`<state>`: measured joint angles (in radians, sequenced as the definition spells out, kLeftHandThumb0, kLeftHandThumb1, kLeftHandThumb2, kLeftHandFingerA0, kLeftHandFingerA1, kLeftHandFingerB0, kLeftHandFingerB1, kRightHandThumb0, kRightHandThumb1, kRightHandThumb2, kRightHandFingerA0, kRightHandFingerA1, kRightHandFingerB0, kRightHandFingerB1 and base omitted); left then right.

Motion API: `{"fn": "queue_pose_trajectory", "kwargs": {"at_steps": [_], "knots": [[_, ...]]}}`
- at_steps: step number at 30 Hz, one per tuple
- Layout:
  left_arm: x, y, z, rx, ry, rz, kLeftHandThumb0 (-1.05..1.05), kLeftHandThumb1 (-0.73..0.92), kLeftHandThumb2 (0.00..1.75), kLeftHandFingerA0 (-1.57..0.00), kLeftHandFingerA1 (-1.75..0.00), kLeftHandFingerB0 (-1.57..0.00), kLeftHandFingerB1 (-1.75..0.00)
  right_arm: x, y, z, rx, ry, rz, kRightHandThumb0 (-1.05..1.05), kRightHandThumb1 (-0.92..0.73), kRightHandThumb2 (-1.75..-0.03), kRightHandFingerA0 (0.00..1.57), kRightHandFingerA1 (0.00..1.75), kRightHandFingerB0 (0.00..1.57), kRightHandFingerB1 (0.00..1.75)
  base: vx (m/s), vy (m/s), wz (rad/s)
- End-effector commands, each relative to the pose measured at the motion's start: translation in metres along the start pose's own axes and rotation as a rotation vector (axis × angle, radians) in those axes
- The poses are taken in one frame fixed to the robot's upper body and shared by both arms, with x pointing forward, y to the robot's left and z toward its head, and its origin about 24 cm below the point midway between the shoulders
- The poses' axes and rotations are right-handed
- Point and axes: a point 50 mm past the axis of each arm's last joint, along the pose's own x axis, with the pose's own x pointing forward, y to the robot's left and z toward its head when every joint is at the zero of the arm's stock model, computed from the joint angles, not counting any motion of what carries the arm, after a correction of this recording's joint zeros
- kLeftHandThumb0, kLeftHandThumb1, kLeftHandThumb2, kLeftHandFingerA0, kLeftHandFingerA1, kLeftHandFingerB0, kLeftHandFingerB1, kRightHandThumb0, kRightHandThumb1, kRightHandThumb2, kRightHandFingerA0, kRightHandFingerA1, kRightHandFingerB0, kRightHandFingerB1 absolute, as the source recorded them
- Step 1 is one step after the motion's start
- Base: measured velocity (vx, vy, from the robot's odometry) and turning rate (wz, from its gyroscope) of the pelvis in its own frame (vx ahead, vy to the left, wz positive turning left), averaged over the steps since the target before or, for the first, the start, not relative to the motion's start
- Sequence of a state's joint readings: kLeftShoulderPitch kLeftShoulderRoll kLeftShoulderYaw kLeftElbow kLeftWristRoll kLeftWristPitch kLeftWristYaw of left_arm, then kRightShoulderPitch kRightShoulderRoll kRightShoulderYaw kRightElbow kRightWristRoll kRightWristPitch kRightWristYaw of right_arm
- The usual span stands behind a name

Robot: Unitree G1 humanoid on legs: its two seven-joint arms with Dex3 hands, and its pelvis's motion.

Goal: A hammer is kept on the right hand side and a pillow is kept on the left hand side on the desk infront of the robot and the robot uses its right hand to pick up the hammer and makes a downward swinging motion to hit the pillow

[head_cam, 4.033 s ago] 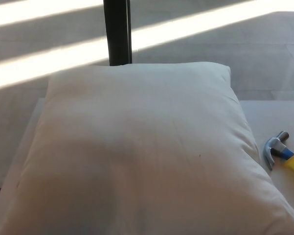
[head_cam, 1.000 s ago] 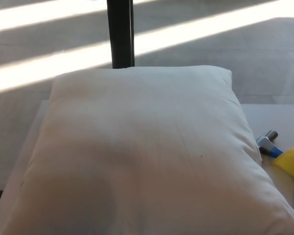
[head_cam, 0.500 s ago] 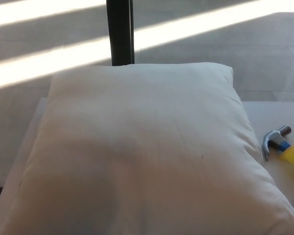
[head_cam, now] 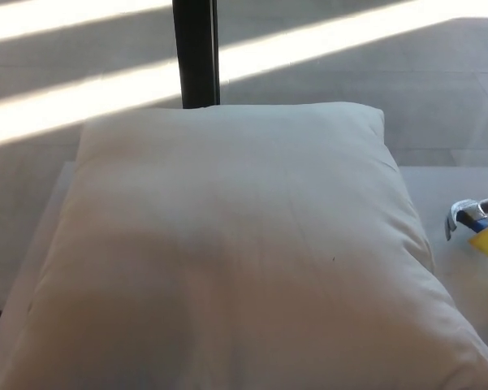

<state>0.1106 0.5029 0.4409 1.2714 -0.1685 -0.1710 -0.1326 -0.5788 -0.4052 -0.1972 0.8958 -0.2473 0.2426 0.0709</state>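
A large white pillow [head_cam: 227,252] fills most of the head view, lying flat on the pale tabletop [head_cam: 438,183] with one corner reaching toward the far right, its cover smooth and showing no dent from a blow. At the picture's right edge the claw hammer [head_cam: 469,213] shows only in part: a steel head with its curved claw turned toward the pillow, a short blue neck, and the start of a yellow grip cut off by the frame. The hammer's head sits just beside the pillow's right flank, apart from it, with a strip of bare tabletop between them. The tool is raised slightly above the surface, though the handle runs out of sight. The fingers of the robot's right hand are closed around the handle. Judged from how things lie, the task looks to be at its opening stage; the pillow is in place and unstruck, and the lift is under way, while the downward swing onto the pillow remains to be carried out. Sunlight stripes the floor beyond the tabletop, beside a dark upright post [head_cam: 195,50].
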Motion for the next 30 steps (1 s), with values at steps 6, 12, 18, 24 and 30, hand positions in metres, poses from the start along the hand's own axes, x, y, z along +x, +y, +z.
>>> {"fn": "queue_pose_trajectory", "kwargs": {"at_steps": [6, 12, 18, 24, 30], "knots": [[-0.002, 0.008, 0.003, 0.01, -0.037, -0.006, -0.61, 0.75, 0.63, -0.81, -0.64, -0.72, -0.56, -0.004, -0.001, 0.024, 0.311, -0.07, 0.105, -0.23, -0.66, -1.07, 0.99, 1.75, 0.71, 1.75, 0.0, 0.0, 0.0], [-0.002, 0.008, -0.001, 0.001, -0.019, 0.006, -0.6, 0.75, 0.62, -0.77, -0.61, -0.63, -0.52, -0.004, -0.004, 0.036, 0.488, -0.075, 0.171, -0.25, -0.71, -1.1, 0.98, 1.75, 0.65, 1.75, 0.0, 0.0, 0.0], [-0.004, 0.007, -0.008, 0.026, 0.004, 0.004, -0.59, 0.76, 0.63, -0.75, -0.61, -0.62, -0.52, -0.005, 0.002, 0.049, 0.7, 0.005, 0.283, -0.28, -0.79, -1.04, 1.02, 1.75, 0.67, 1.75, 0.0, 0.0, 0.0], [-0.006, 0.01, -0.011, 0.01, -0.002, -0.004, -0.62, 0.76, 0.62, -0.76, -0.62, -0.63, -0.53, -0.012, 0.012, 0.085, 0.8, 0.011, 0.548, -0.34, -0.79, -1.02, 1.04, 1.75, 0.73, 1.75, 0.0, 0.0, 0.0], [-0.005, 0.01, -0.011, -0.02, 0.01, 0.004, -0.62, 0.75, 0.62, -0.74, -0.61, -0.6, -0.52, -0.025, 0.022, 0.117, 0.775, 0.011, 0.724, -0.37, -0.75, -0.95, 1.06, 1.75, 0.77, 1.69, 0.0, 0.0, 0.0]]}}
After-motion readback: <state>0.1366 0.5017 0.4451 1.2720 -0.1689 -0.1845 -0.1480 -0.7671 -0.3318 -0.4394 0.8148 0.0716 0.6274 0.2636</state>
